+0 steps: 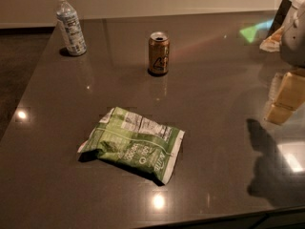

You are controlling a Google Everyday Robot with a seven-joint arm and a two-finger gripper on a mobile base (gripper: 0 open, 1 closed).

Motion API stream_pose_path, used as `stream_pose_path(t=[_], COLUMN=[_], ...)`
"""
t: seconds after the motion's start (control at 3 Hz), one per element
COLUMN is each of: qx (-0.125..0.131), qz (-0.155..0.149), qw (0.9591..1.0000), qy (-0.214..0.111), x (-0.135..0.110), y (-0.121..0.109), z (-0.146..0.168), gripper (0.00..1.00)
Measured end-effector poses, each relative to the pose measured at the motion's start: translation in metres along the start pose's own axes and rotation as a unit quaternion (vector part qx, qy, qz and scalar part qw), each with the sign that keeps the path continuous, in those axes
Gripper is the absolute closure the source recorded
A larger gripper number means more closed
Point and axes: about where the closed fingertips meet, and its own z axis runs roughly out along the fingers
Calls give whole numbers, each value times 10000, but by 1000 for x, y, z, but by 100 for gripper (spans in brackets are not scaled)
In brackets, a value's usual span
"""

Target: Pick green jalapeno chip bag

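The green jalapeno chip bag (132, 143) lies flat on the dark tabletop (214, 80), near the front centre. It is crinkled, with white edges and its white nutrition panel facing up. My gripper (287, 95) is at the right edge of the view, partly cut off, and looks pale yellowish. It is well to the right of the bag, a little farther back, and does not touch it. Its dark shadow (267, 166) falls on the table below it.
A brown soda can (158, 53) stands upright behind the bag. A clear plastic bottle (70, 25) with a white cap stands at the back left, near the table's left edge. Light parts of my gripper show at the back right. The front edge runs just below the bag.
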Motion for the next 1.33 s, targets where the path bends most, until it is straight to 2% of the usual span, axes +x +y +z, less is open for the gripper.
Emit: stream_pose_path(t=[0.33,0.67,1.33], qx=[1,-9,6], qz=[0,-93,-477], qw=[10000,9998,9961], qy=[0,-189,-745], x=[0,-14,-76], y=[0,-4,5], z=[0,-1,20], gripper=[0,0,0])
